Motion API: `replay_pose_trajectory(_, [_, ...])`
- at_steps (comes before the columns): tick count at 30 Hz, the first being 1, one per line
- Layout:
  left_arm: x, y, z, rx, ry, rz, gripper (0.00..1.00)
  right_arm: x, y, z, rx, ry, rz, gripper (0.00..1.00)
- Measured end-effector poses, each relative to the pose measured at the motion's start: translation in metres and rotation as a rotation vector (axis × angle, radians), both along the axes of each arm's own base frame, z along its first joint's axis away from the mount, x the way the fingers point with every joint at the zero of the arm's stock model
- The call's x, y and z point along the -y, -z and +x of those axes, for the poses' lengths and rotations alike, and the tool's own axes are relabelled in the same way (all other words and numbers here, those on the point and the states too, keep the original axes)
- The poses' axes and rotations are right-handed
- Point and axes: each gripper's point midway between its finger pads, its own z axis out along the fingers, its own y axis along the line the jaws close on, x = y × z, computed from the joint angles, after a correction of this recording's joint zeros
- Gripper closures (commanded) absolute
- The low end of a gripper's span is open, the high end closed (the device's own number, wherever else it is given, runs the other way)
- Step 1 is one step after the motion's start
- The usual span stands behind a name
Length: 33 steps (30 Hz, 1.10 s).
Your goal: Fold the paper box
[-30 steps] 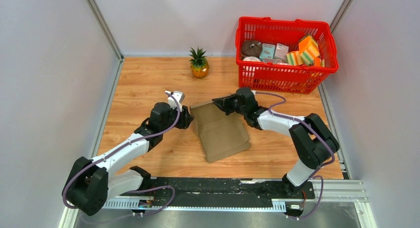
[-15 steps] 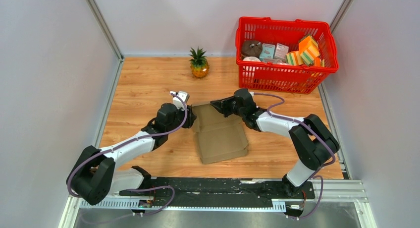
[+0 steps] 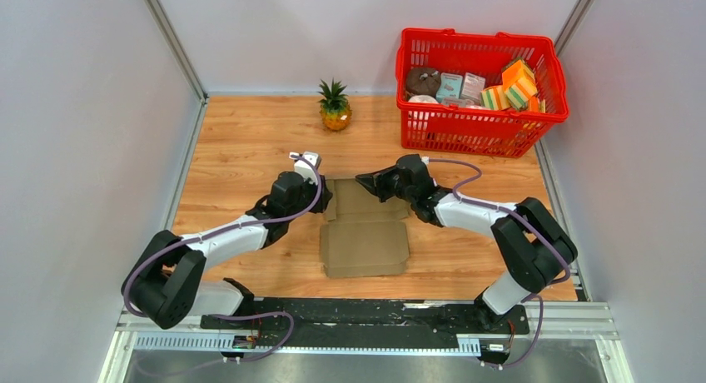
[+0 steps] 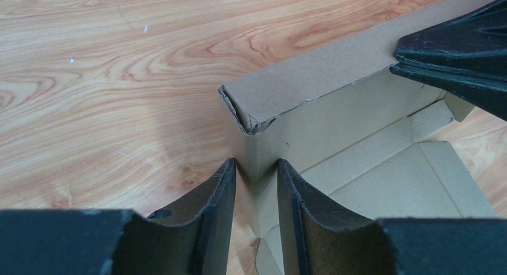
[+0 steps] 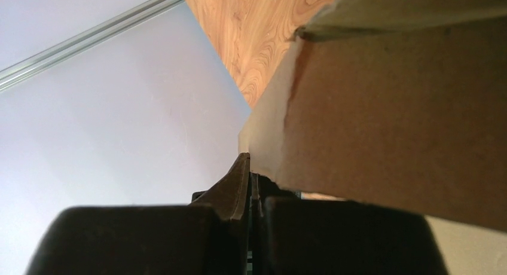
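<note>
While the thin brown paper box (image 3: pixel 365 248) lies on the wood-grain table (image 3: pixel 241 141) with its creased back wall raised, my right fingers (image 5: pixel 239 185) pinch that wall's rim and my left fingers (image 4: pixel 209 209) straddle its crumpled corner, apart; whether they grip, I cannot tell.

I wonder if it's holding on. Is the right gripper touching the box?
Touching. The left wrist view shows the right gripper pinching the raised top edge of the box.

One paper box (image 3: pixel 365 246), one pineapple (image 3: pixel 335 106), one red basket (image 3: pixel 466 133), two arms (image 3: pixel 225 237) (image 3: pixel 474 212).
</note>
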Motion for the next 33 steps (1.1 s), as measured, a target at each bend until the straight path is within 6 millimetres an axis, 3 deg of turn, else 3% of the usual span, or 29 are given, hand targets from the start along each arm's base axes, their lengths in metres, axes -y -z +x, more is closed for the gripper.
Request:
replay_pose_trajectory(7, [0.001, 0.003, 0.002, 0.012, -0.01, 0.019, 0.87, 0.004, -0.001, -0.001, 0.013, 0.009, -0.005, 1.0])
replay_pose_trajectory(12, [0.001, 0.003, 0.001, 0.064, -0.043, 0.089, 0.92, 0.005, -0.004, -0.003, 0.028, 0.003, -0.015, 0.91])
replay_pose_trajectory(15, [0.001, 0.002, -0.004, 0.112, -0.056, 0.107, 0.92, 0.005, -0.004, -0.007, 0.051, -0.03, -0.046, 0.77])
replay_pose_trajectory(18, [-0.002, 0.0, -0.008, 0.152, -0.06, 0.104, 0.92, 0.003, -0.001, -0.013, 0.087, -0.108, -0.131, 0.49])
replay_pose_trajectory(19, [-0.001, 0.0, -0.009, 0.162, -0.057, 0.102, 0.92, 0.002, -0.002, -0.014, 0.106, -0.143, -0.167, 0.32])
replay_pose_trajectory(22, [-0.001, -0.001, -0.01, 0.181, -0.051, 0.1, 0.92, 0.0, -0.01, -0.023, 0.178, -0.25, -0.273, 0.13])
replay_pose_trajectory(28, [-0.003, -0.001, -0.014, 0.209, -0.05, 0.099, 0.92, 0.01, -0.031, -0.047, 0.222, -0.331, -0.33, 0.26])
replay_pose_trajectory(33, [-0.005, -0.005, -0.018, 0.231, -0.053, 0.104, 0.92, 0.018, -0.019, -0.055, 0.105, -0.235, -0.28, 0.35])
